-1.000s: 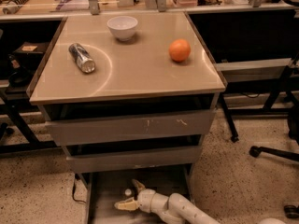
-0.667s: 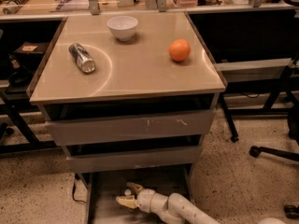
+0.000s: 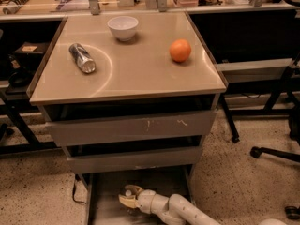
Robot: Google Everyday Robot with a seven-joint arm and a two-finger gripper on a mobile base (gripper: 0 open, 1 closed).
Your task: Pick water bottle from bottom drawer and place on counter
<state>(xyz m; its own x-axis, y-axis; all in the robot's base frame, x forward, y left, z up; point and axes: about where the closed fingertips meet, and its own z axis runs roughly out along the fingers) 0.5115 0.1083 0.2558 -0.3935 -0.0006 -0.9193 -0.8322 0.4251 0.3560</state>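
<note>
water bottle (image 3: 128, 192): clear, white cap showing | claw (image 3: 129, 195): in bottom drawer (image 3: 104, 204), at the cap, nearly closed

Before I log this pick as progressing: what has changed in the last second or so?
The gripper has nearly closed. The gripper stays low inside the bottom drawer, shifting only a touch if at all, and nothing has been lifted out. The silver can, white bowl and orange lie where they were on the counter, and the drawers have not moved.
</note>
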